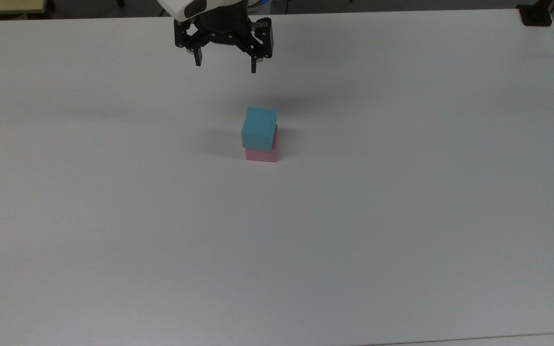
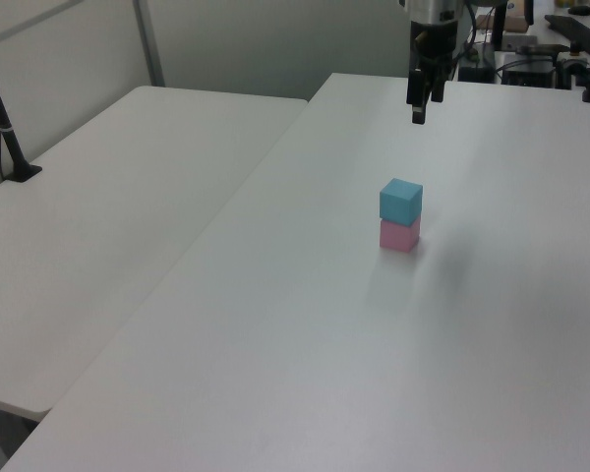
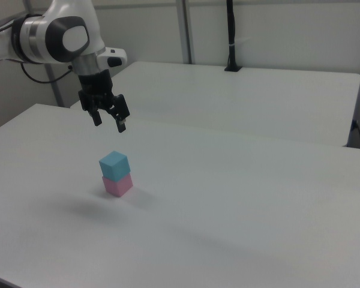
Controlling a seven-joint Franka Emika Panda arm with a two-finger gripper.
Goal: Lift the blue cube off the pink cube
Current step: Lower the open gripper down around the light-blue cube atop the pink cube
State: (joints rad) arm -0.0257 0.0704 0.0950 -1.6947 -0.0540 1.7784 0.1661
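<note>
The blue cube (image 1: 259, 126) is seen stacked upright on the pink cube (image 1: 261, 154), slightly skewed, near the middle of the white table (image 1: 113, 216). No long axis is shown by either. The gripper (image 1: 225, 67) is held above and apart from them, pointed down, its 2 fingers spread and empty.

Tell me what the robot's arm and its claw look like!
The arm is smooth, round and white, with grey rings at its joints. A black cable runs behind it. At its end sits the gripper, all black, with two thin fingers like a little claw. Small silver screws dot the black body in the top view.
</note>
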